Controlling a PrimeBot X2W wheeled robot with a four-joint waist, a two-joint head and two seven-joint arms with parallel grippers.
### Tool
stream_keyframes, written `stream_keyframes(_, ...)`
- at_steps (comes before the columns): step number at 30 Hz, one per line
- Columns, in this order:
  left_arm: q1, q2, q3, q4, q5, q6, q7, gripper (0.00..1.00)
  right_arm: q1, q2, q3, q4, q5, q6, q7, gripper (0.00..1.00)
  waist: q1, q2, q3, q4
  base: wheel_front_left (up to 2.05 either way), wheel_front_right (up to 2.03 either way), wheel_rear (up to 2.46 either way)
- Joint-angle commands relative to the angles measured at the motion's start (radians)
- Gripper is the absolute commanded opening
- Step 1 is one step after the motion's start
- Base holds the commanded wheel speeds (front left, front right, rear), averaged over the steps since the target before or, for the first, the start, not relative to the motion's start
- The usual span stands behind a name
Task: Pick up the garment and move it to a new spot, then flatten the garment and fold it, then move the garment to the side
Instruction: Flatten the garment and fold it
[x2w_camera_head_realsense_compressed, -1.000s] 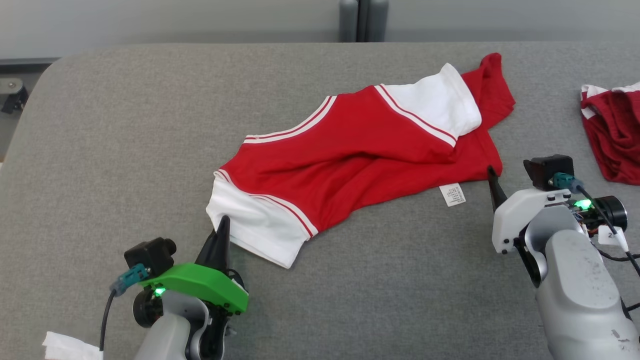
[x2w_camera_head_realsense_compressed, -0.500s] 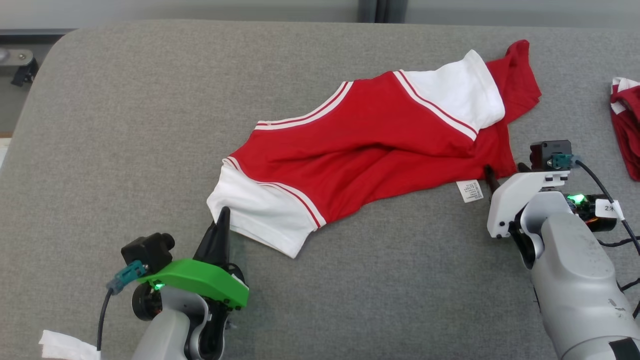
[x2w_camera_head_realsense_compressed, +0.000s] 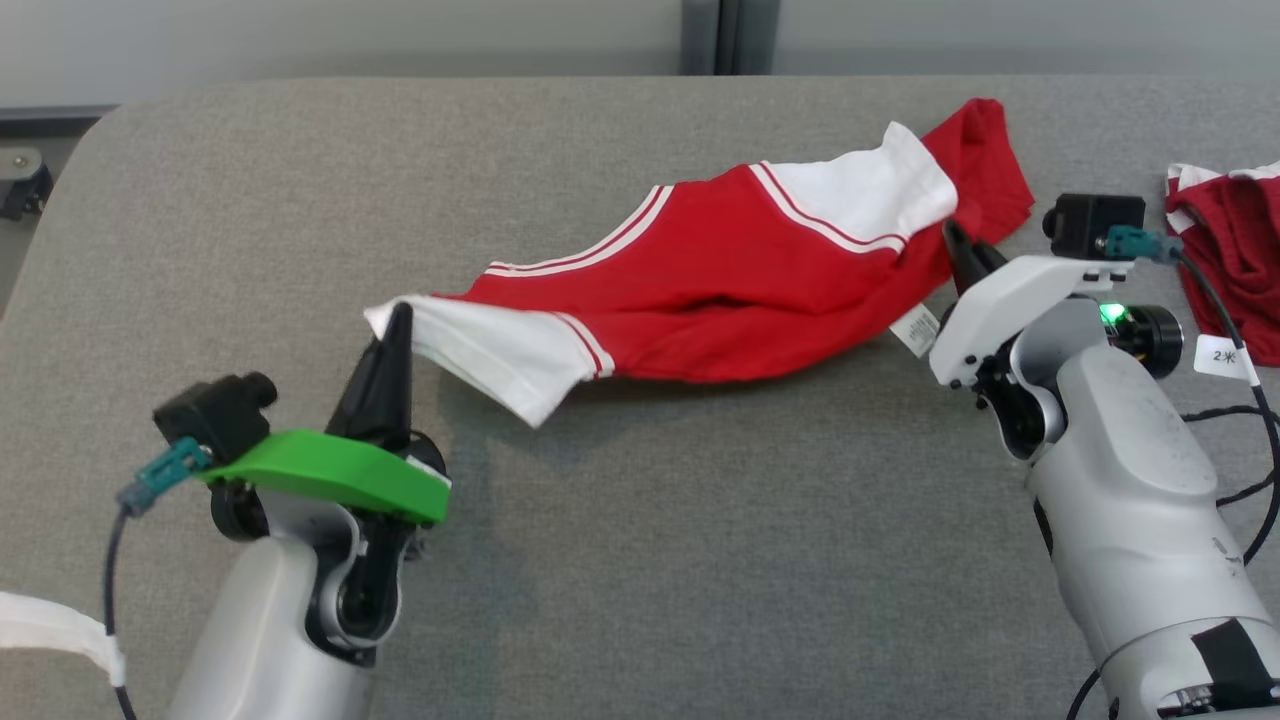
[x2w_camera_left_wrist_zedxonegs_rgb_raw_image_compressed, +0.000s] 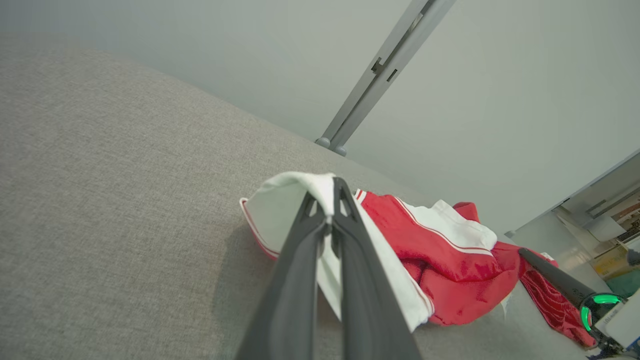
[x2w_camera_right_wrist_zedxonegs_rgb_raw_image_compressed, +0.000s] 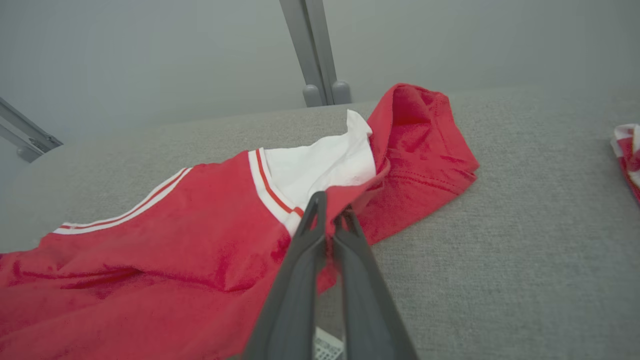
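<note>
Well, the garment (x2w_camera_head_realsense_compressed: 740, 290) lay stretched across the middle of the grey table (x2w_camera_head_realsense_compressed: 640, 560), both ends drawn up a little. The left gripper (x2w_camera_head_realsense_compressed: 398, 315) was clamped on its white sleeve (x2w_camera_head_realsense_compressed: 480, 345). The right gripper (x2w_camera_head_realsense_compressed: 952, 238) pinched the red hem (x2w_camera_right_wrist_zedxonegs_rgb_raw_image_compressed: 360, 192) at the other end. A second red heap (x2w_camera_head_realsense_compressed: 1235, 270) sat at the table's right edge.

Left gripper (x2w_camera_head_realsense_compressed: 397, 322) held at lower left, fingers pointed up, pinched shut on white corner of garment (x2w_camera_head_realsense_compressed: 740, 290). Right gripper (x2w_camera_head_realsense_compressed: 955, 240) held at right, fingers slanted up-left and clamped on red hem. Left forearm (x2w_camera_head_realsense_compressed: 250, 640) and right forearm (x2w_camera_head_realsense_compressed: 1130, 500) extended from bottom edge.
</note>
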Motion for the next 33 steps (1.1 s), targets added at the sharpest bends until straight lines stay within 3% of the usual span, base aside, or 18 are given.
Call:
stream_keyframes(1,-0.029,0.014,0.011,-0.034,-0.019,-0.004,0.01,0.0,-0.007,-0.007,0.016,-0.034,0.031,-0.001,0.003,0.0,0.0,0.0,-0.028,-0.022,0.0,0.0,0.0)
stream_keyframes(8,-0.095,0.075,0.07,-0.262,-0.068,0.027,0.097,0.0,0.05,-0.082,0.079,-0.316,0.194,-0.001,0.058,0.0,0.0,0.0,-0.095,-0.061,0.0,0.0,0.0)
stream_keyframes(14,-0.14,0.131,0.087,-0.474,-0.051,0.078,0.177,0.0,0.138,-0.121,0.047,-0.623,0.259,-0.001,0.146,0.0,0.0,0.0,-0.146,-0.09,0.0,0.0,0.0)
stream_keyframes(25,-0.271,0.207,0.089,-0.765,-0.033,0.149,0.331,0.0,0.271,-0.073,-0.087,-1.199,0.221,-0.001,0.358,0.0,0.0,0.0,-0.198,-0.124,0.0,0.0,0.0)
stream_keyframes(29,-0.327,0.227,0.08,-0.79,-0.031,0.159,0.384,0.0,0.278,-0.058,-0.125,-1.333,0.197,-0.001,0.425,0.0,0.0,0.0,-0.193,-0.127,0.0,0.0,0.0)
stream_keyframes(33,-0.367,0.232,0.069,-0.767,-0.043,0.166,0.419,0.0,0.278,-0.05,-0.148,-1.381,0.178,-0.001,0.478,0.0,0.0,0.0,-0.163,-0.128,0.0,0.0,0.0)
